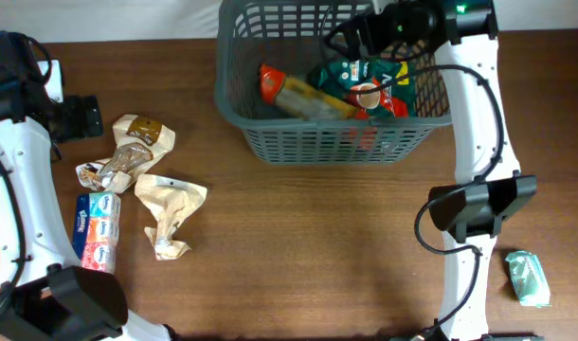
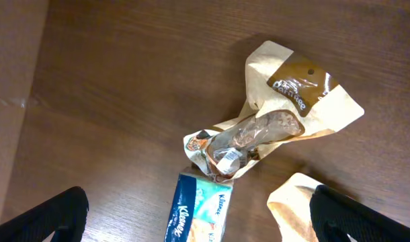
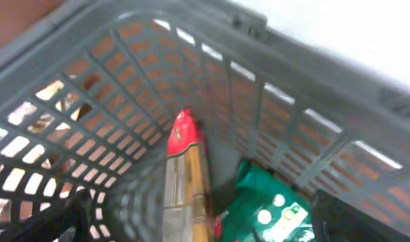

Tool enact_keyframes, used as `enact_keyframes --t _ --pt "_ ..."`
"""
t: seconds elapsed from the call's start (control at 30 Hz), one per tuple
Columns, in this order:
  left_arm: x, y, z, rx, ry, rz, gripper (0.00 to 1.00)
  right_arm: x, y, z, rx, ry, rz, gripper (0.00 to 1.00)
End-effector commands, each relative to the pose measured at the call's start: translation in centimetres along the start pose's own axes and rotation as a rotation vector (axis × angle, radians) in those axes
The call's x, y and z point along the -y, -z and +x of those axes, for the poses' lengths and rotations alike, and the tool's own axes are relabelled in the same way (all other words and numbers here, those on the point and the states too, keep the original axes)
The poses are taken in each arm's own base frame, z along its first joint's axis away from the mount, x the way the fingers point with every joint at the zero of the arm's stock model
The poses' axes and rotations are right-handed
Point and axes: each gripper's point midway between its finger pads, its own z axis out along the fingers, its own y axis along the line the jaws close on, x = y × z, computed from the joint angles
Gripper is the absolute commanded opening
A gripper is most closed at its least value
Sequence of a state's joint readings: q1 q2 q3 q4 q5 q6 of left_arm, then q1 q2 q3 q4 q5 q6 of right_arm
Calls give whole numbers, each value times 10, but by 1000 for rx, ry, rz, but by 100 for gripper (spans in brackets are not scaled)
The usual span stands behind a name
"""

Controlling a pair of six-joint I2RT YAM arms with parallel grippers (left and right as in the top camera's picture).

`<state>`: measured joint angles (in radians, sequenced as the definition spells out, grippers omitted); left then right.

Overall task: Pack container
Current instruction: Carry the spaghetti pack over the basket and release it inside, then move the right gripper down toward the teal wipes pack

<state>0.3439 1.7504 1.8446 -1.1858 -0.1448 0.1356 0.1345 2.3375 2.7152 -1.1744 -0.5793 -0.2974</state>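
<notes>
I am hovering my right gripper (image 3: 218, 222), fingers spread, over the basket (image 1: 336, 144) holding a red packet (image 3: 183, 142), while my left gripper (image 2: 201, 220) is hanging open above a paper pouch (image 2: 299, 87).

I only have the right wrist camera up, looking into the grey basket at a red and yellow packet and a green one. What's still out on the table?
Observer: Overhead shows three items on the left of the table, well clear of the container: a brown-labelled beige packet, a crumpled beige packet and a tissue pack.
Operator: Anything on my side?
Observer: Yes, one pale green packet lies alone on the wood beside the right arm.
Operator: What's the other gripper doing?
Observer: The left gripper is open and empty, close to the brown-labelled beige packet.
</notes>
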Motion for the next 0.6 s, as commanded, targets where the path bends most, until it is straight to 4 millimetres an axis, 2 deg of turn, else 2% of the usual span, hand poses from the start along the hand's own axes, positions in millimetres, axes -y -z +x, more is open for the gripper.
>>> enact_keyframes --t 0.0,0.07,0.1,0.13,0.17,0.27,0.33,0.43,0.57 --pt "0 -3 0 -5 -13 9 99 7 84 -54 159 -15 221 99" --pt "0 -3 0 -5 -13 9 99 30 126 -66 224 -100 401 99" --pt "0 -3 0 -4 -13 8 99 49 166 -69 281 -182 546 99" --pt "0 -3 -1 -2 -12 8 99 63 194 -64 312 -258 640 99" --pt "0 -3 -1 1 -12 8 99 74 213 -56 323 -323 700 99" --pt "-1 -3 -4 12 -10 6 99 108 254 -5 293 -606 837 99" --pt "-1 -3 -6 21 -9 5 99 128 278 47 229 -841 932 99" --pt "-1 -3 -8 28 -8 4 99 144 319 124 129 -1142 1103 99" --pt "-1 -3 -8 28 -8 4 99 160 340 154 116 -1234 1041 99"
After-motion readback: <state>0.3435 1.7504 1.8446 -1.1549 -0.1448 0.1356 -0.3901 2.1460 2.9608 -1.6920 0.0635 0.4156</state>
